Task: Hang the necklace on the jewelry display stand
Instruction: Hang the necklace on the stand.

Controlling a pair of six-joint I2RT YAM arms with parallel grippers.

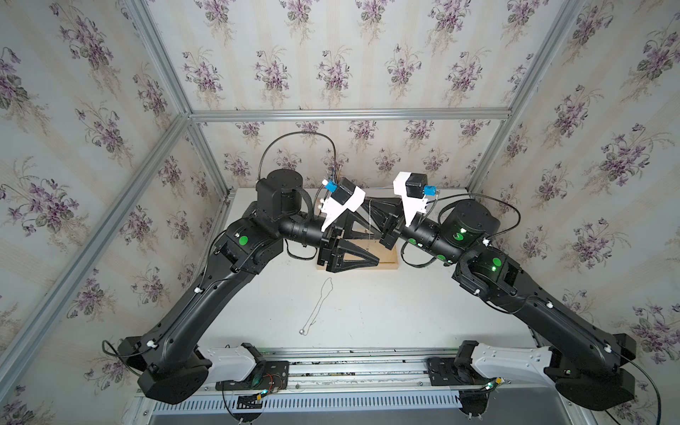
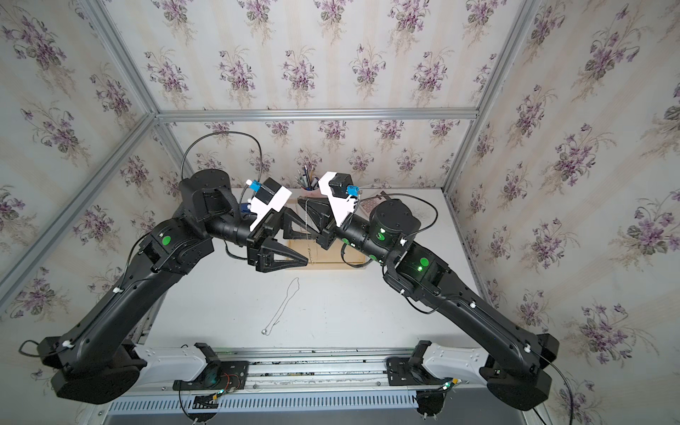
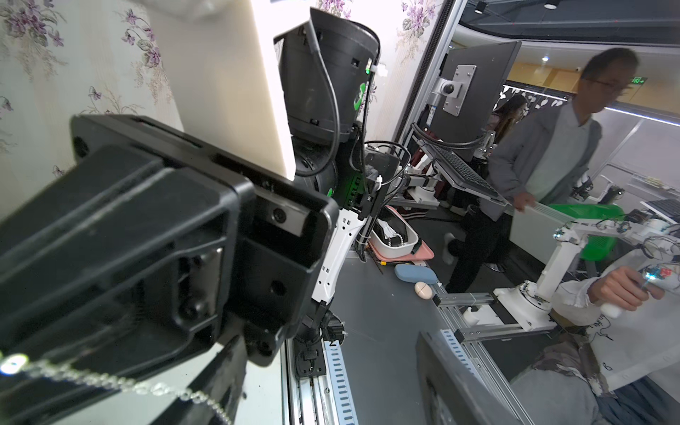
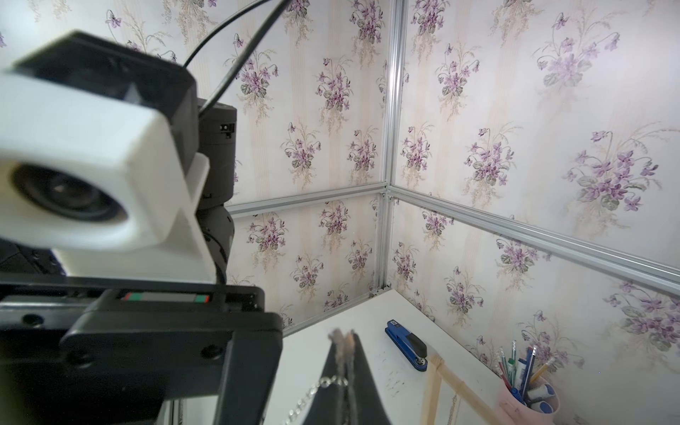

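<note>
My right gripper [image 4: 342, 336] is shut on a silver chain necklace [image 4: 320, 386], which hangs from its closed fingertips. In both top views this necklace [image 1: 367, 220] [image 2: 308, 228] dangles over the jewelry display stand [image 1: 388, 259] [image 2: 331, 255], a light wooden frame mostly hidden under the two wrists. My left gripper [image 1: 379, 250] [image 2: 312, 247] faces the right gripper [image 1: 369, 206] [image 2: 300, 201] with its jaws spread wide and nothing clamped between them. The chain [image 3: 110, 382] hangs close by the left gripper's tips. The stand's upright and crossbar [image 4: 460, 386] show in the right wrist view.
Another thin necklace [image 1: 320, 305] [image 2: 283, 307] with a round pendant lies loose on the white table in front of the stand. A blue stapler [image 4: 406, 347], a pink pen cup [image 4: 526, 393] [image 2: 309, 186] and a calculator [image 2: 371, 203] sit along the back wall.
</note>
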